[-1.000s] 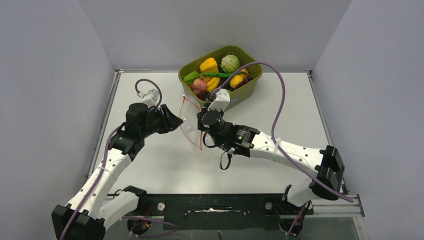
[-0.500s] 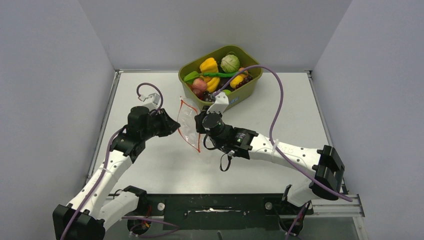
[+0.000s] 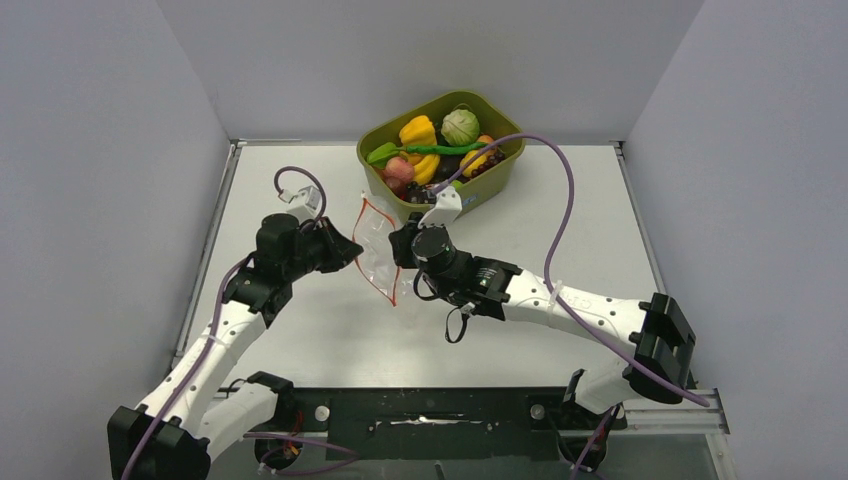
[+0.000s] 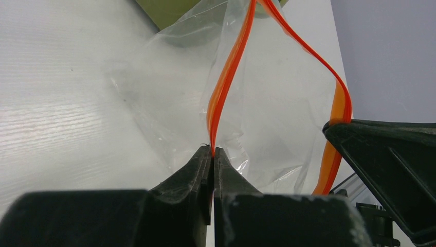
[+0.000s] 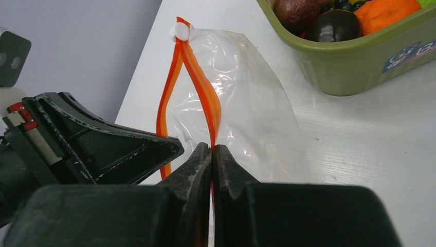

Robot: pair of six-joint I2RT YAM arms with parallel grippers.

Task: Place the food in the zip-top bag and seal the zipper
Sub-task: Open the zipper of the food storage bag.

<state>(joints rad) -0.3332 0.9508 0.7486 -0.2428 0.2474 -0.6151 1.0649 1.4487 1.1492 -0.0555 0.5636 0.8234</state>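
zip-top bag (image 3: 375,250) hangs above the tabletop (image 3: 300,330) just in front of the olive-green tub (image 3: 497,183), off its near left corner, held up between the two claws. on the side away from the tub, the left claw (image 4: 212,151) stood apart from the bag a second ago with its jaws parted and has now closed on one lip of the zipper (image 5: 203,92). the right claw (image 5: 211,149), on the tub side, stays pinched on the other lip. with a lip in each claw, the mouth has bowed from a narrow slit into an open lens shape. beyond the bag, the food (image 3: 418,132) all lies in the tub, with none in the bag. this double grip looks like the setup for loading: the mouth can be pulled wider, but both claws are busy, so one will likely have to let go to fetch a piece.
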